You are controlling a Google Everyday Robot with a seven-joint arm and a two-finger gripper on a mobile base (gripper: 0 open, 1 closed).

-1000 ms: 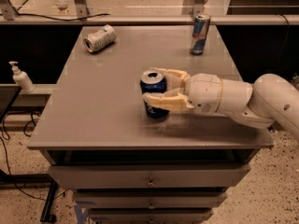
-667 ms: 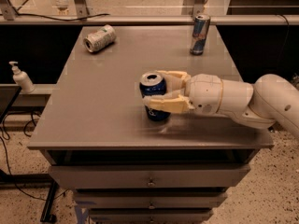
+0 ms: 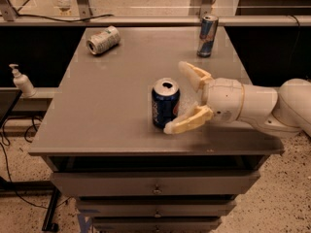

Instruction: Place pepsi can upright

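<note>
The pepsi can (image 3: 163, 105), dark blue with a silver top, stands upright on the grey table (image 3: 107, 106) near its front middle. My gripper (image 3: 176, 98) reaches in from the right with its white arm. It is open. Its two cream fingers are spread wide, one behind and to the right of the can and one at the can's front right base. The near fingertip (image 3: 171, 128) is close to or just touching the can's lower side. Nothing is held.
A pale green-white can (image 3: 103, 40) lies on its side at the table's back left. A taller slim blue-silver can (image 3: 207, 35) stands at the back right. A soap dispenser (image 3: 21, 81) sits on a ledge to the left. Drawers are below the table's front edge.
The fingers were shut on the pepsi can and have now spread apart, letting it go. The can stands on the table in about the same place.
</note>
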